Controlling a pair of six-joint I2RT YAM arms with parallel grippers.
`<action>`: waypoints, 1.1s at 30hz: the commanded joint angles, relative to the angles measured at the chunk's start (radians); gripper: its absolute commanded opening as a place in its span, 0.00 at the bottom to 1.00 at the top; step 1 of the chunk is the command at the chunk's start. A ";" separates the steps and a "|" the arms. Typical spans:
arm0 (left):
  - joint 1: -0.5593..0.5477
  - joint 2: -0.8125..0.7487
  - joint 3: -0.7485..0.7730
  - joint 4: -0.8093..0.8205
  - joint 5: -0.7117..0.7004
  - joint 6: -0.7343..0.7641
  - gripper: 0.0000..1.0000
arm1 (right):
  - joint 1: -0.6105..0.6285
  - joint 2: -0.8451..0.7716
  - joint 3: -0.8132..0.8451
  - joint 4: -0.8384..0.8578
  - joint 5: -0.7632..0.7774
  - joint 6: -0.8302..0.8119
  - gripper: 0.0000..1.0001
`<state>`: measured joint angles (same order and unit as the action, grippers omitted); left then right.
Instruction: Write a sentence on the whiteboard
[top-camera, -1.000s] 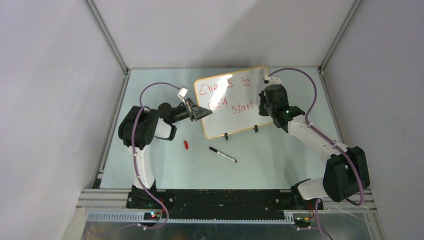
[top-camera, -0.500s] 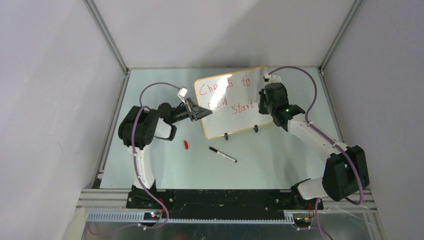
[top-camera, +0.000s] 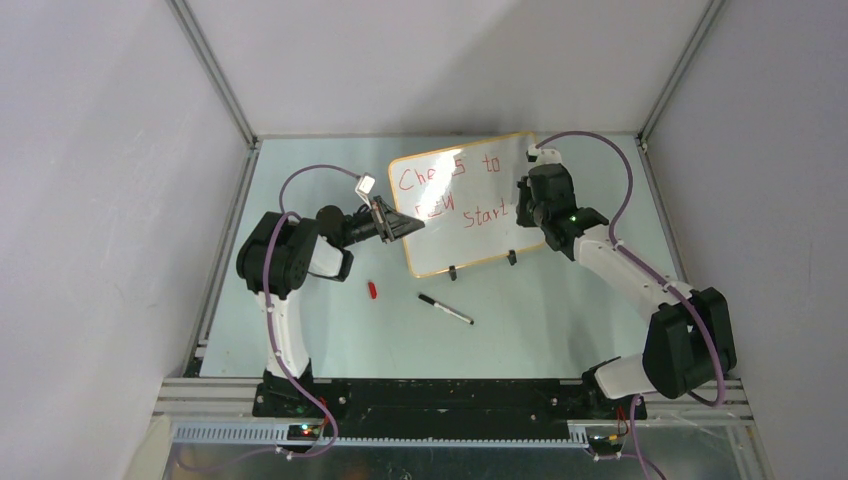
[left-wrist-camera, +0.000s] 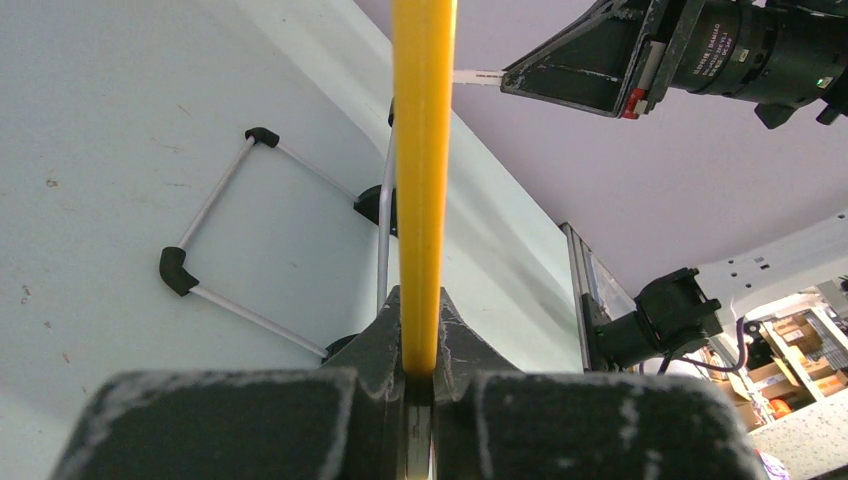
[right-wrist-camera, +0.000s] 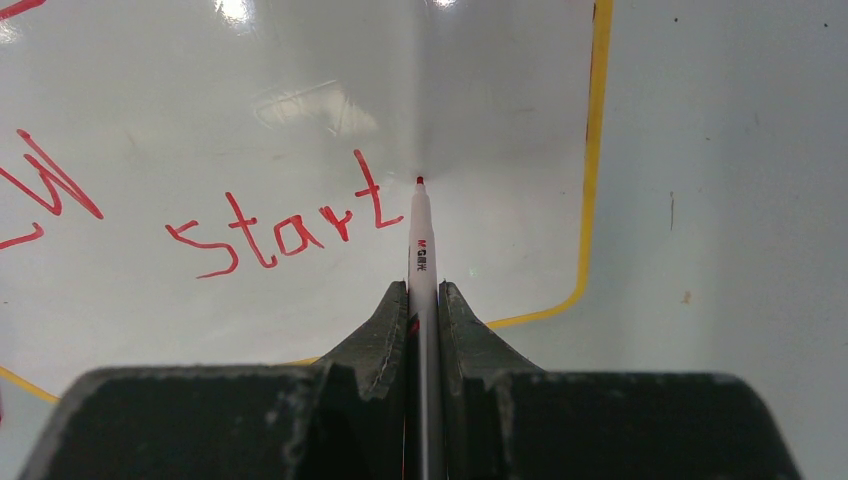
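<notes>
A: Far left, the left gripper (top-camera: 398, 226) is pinched tight on the whiteboard (top-camera: 470, 240), jaws clamped on the orange rim (left-wrist-camera: 423, 150) at its left edge. That wrist camera sees the board edge-on, so the writing face is hidden there.

B: On the table (top-camera: 300, 330) just below that, there's a small red cap (top-camera: 372, 290) and a black pen (top-camera: 445, 308). Both lie loose, apart from each other and from the board.

A: The board itself stands propped mid-table, toward the back, on its wire stand (left-wrist-camera: 205, 250). Now the sentence (top-camera: 470, 190). In the top row, glare wipes out the middle of the first word. I get "Che", a gap, one more letter I can't read, then "to".

B: Lower row: from above, the first word is washed out and sits right beside the left fingers. The right wrist view crops it down to a "W". "Start" (right-wrist-camera: 280, 235) reads clean.

A: On the right, the right gripper (right-wrist-camera: 423, 300) is closed around a red marker (right-wrist-camera: 421, 245), with the tip just right of the final "t". Whether it's touching the surface or just off it, I can't tell.

B: And from overhead, those fingers are tucked under the wrist, out of sight.
</notes>
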<state>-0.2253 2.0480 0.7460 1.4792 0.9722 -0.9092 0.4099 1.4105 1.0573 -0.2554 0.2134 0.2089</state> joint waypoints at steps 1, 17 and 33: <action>-0.002 -0.021 0.029 0.052 0.011 -0.007 0.00 | -0.007 0.014 0.047 0.035 0.019 -0.005 0.00; -0.002 -0.021 0.029 0.052 0.013 -0.007 0.00 | 0.003 0.025 0.054 0.030 -0.036 -0.004 0.00; -0.002 -0.023 0.026 0.052 0.013 -0.005 0.00 | 0.015 0.022 0.054 -0.003 -0.060 -0.009 0.00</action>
<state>-0.2253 2.0480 0.7460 1.4792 0.9722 -0.9092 0.4179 1.4204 1.0737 -0.2604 0.1745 0.2058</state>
